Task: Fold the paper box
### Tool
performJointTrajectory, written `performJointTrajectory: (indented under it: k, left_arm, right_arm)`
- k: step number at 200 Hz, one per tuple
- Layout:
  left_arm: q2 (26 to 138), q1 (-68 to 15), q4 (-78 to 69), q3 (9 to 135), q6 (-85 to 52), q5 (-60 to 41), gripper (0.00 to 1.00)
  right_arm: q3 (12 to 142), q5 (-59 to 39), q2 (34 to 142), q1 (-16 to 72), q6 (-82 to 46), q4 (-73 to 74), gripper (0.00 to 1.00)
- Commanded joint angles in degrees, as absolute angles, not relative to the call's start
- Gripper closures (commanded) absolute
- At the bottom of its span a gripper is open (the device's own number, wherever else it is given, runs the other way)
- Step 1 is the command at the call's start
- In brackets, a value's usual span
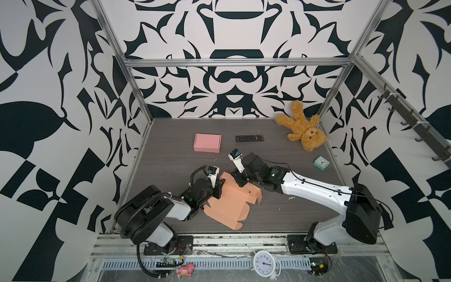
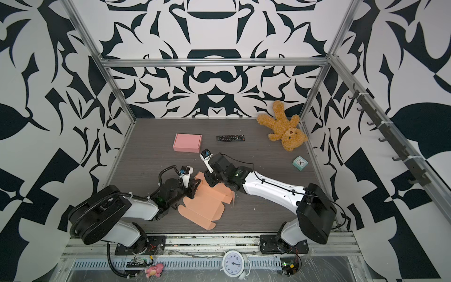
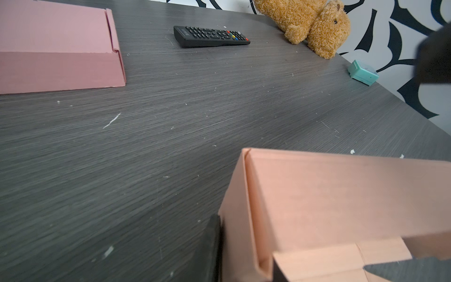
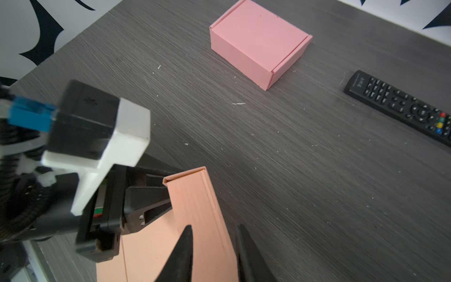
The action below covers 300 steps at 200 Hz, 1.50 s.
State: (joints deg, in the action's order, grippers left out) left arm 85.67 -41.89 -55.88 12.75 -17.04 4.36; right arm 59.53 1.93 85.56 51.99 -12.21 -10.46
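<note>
Box (image 1: pixel 227 205) looks light, creasable; left end effector (image 1: pixel 219 187) pinches its wall (image 4: pixel 195 195) at ten o'clock, right end effector (image 4: pixel 214 227) straddles it, grip unclear.

The paper box (image 1: pixel 227 207) is a peach-orange card blank, lying mostly flat on the dark table (image 1: pixel 280 207) near the front. Only its far wall (image 4: pixel 195 202) stands upright, folded double.
</note>
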Motion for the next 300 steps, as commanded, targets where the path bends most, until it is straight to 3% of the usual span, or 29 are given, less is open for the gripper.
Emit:
performJointTrajectory:
  k: [1, 68, 136, 191, 300]
  left_arm:
    - [86.3, -42.4, -55.5, 13.6, -16.4, 5.5, 0.79]
    - [85.3, -42.9, -54.9, 13.2, -16.4, 6.5, 0.78]
    - [83.2, -42.9, -52.5, 12.7, -16.9, 8.2, 0.81]
    - [82.8, -43.0, -52.1, 12.5, -16.8, 8.7, 0.82]
    - [85.4, -44.7, -52.3, 12.0, -15.9, 11.0, 0.73]
  right_arm:
    - [60.7, -1.5, 87.6, 51.2, -15.1, -6.5, 0.69]
    - [61.1, -5.4, 93.0, 51.0, -17.2, -3.3, 0.71]
    - [57.7, -7.9, 90.7, 51.0, -20.7, -1.6, 0.73]
    - [50.8, -15.4, 87.3, 51.2, -30.5, 9.6, 0.74]
    - [50.4, -10.2, 86.8, 52.0, -27.8, 5.0, 0.76]
